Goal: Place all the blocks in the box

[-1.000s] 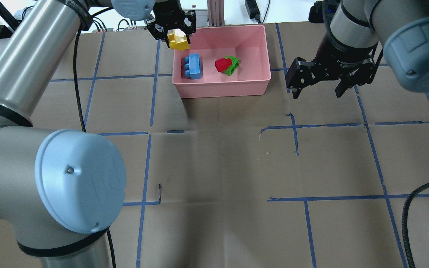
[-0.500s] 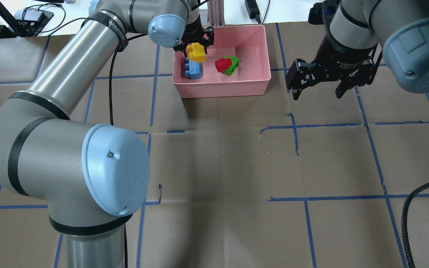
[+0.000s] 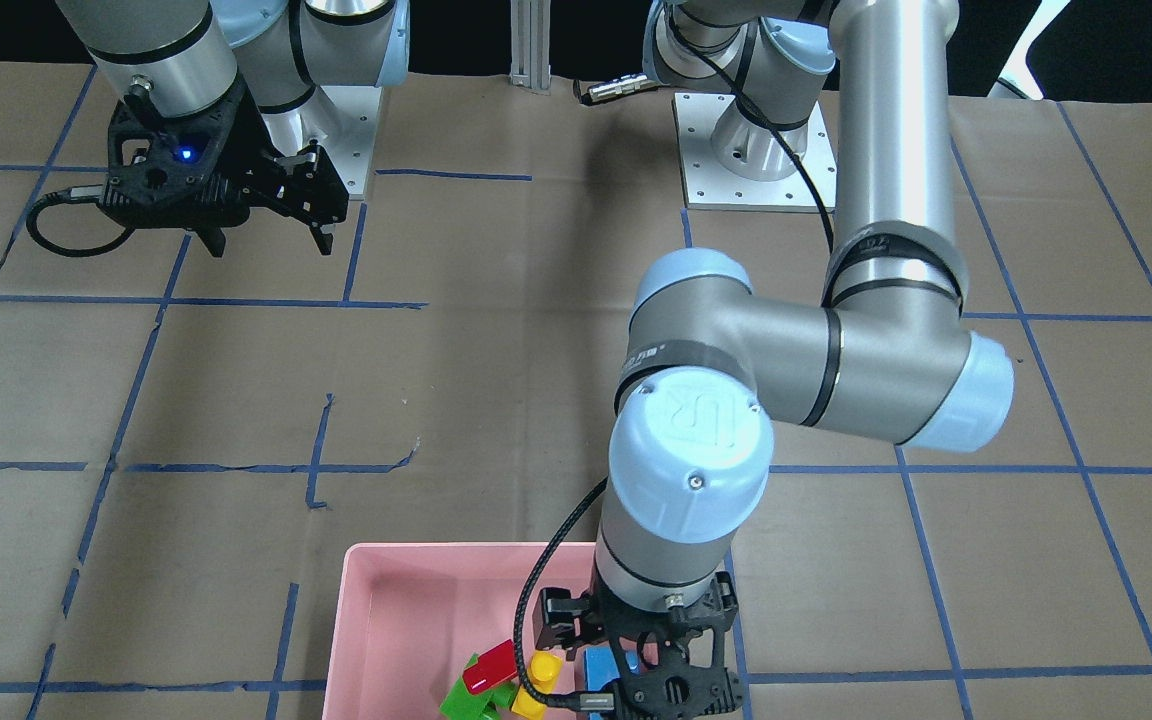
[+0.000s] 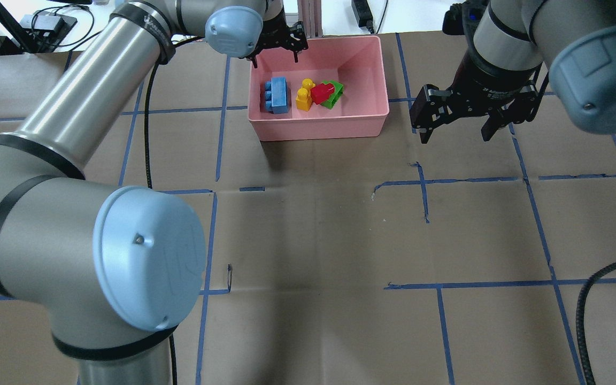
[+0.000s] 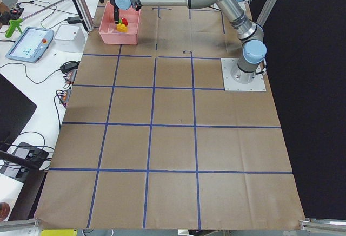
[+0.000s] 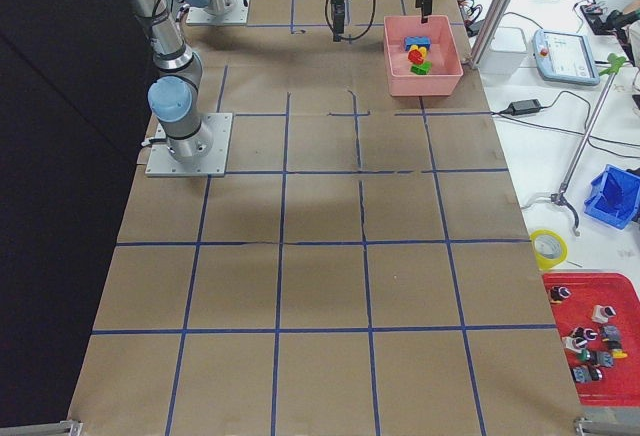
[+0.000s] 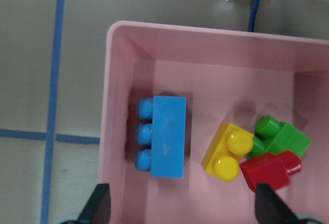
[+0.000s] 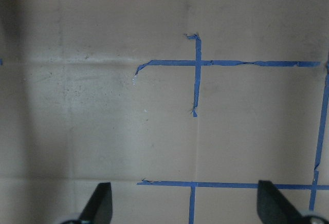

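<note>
Box (image 4: 318,129), contents 4 of 4: yellow block (image 4: 304,95) just released between blue block (image 4: 277,95) and red block (image 4: 320,94), green block (image 4: 335,93) adjoining; left gripper (image 4: 276,59) wide, empty above; right gripper (image 4: 455,135) wide, idle; task likely complete.

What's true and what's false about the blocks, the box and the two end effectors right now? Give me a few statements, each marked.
1. The yellow block lies inside the box. True.
2. The left end effector is shut on the yellow block. False: it is open and empty above the box.
3. The red block touches the green block. True.
4. The blue block lies outside the box. False: it is in the box, close to a side wall.
5. The right end effector holds a block. False: it is open and empty, off to the side of the box.
</note>
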